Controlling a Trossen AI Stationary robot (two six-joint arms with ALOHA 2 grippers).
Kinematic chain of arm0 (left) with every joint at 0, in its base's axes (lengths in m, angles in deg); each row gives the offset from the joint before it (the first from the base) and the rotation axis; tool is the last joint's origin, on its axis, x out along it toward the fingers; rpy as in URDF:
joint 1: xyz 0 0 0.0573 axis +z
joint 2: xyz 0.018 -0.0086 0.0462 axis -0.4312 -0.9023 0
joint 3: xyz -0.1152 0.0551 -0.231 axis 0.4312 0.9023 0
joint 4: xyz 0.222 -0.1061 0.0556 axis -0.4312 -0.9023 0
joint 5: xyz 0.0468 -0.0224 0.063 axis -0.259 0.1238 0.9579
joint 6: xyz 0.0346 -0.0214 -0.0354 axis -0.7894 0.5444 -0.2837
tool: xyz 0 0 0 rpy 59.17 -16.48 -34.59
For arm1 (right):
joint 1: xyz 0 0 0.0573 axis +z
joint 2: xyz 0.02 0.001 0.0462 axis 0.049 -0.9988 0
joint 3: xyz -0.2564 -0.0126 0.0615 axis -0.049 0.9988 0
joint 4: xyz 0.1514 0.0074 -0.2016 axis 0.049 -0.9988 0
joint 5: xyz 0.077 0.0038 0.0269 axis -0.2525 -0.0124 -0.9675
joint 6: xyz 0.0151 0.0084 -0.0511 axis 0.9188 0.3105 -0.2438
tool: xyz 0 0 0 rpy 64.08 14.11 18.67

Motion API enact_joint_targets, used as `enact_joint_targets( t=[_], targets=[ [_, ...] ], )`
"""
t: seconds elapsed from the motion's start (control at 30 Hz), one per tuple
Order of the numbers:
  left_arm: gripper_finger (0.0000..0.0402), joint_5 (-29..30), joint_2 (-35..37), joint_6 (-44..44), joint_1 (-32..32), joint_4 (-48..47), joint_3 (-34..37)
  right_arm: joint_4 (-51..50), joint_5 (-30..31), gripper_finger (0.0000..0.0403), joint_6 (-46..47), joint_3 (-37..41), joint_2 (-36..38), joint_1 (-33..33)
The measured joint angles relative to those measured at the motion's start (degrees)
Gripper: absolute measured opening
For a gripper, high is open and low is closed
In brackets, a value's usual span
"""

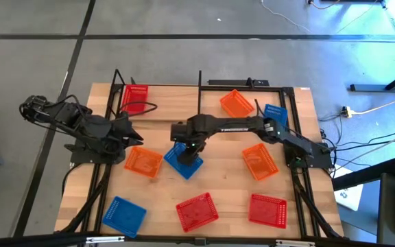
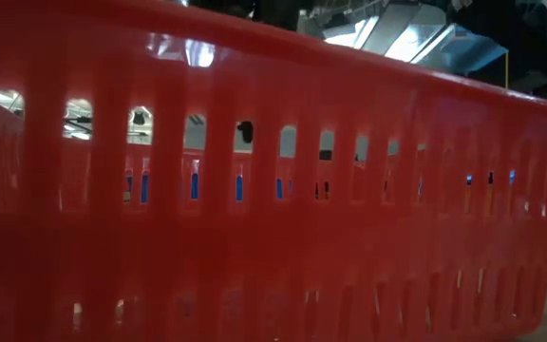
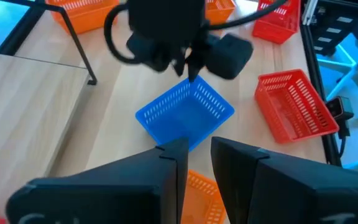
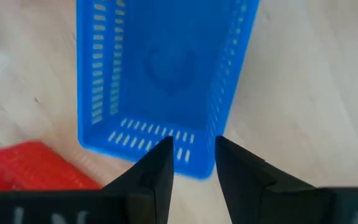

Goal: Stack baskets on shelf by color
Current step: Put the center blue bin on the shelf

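right gripper (image 4: 191, 155) spread a bit, hovering over near wall of blue basket (image 4: 160, 81); drop straight so wall slips between fingers, then pinch. left gripper (image 3: 194, 162) slightly spread, empty, waiting beside

Blue basket (image 1: 184, 160) is showing slotted mesh walls. Orange basket (image 1: 143, 162) and red basket (image 1: 197, 210) are lying on light wood tabletop (image 1: 225, 185).

Overhead view was evenly lit, table (image 1: 204, 185) bright, soft short shadows under the arms. Low view was dim, a red basket (image 2: 254, 209) close up and blurred, glare on its rim. Wrist views were bright; near fingers (image 3: 166, 180) were out of focus.
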Motion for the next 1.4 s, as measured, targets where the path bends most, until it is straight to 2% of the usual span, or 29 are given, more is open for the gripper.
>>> enact_joint_targets(
  t=[0.4, 0.7, 1.17, 1.27, 1.4],
  targets=[
    [0.0062, 0.0, 0.0, -0.2, 0.0, -1.3, 0.0, 1.4, 1.5, 0.0117, 0.3, 0.0, -2.0, -2.0],
    [0.0062, -2.2, 0.0, -10.3, 0.0, -4.8, 0.0, 2.1, -0.3, 0.0117, 0.0, 0.0, -3.7, -2.3],
    [0.0062, -1.8, 0.0, -10.1, 0.0, -6.4, 0.0, 5.0, -0.5, 0.0116, -1.7, 0.0, -6.7, -3.7],
    [0.0062, -1.8, 0.0, -10.1, 0.0, -6.5, 0.0, 5.6, 0.0, 0.0098, -3.0, 0.0, -6.9, -4.0],
    [0.0062, -1.8, 0.0, -10.1, 0.0, -6.9, 0.0, 6.3, 1.9, 0.0036, -4.0, 0.0, -6.9, -4.2]
  ],
)
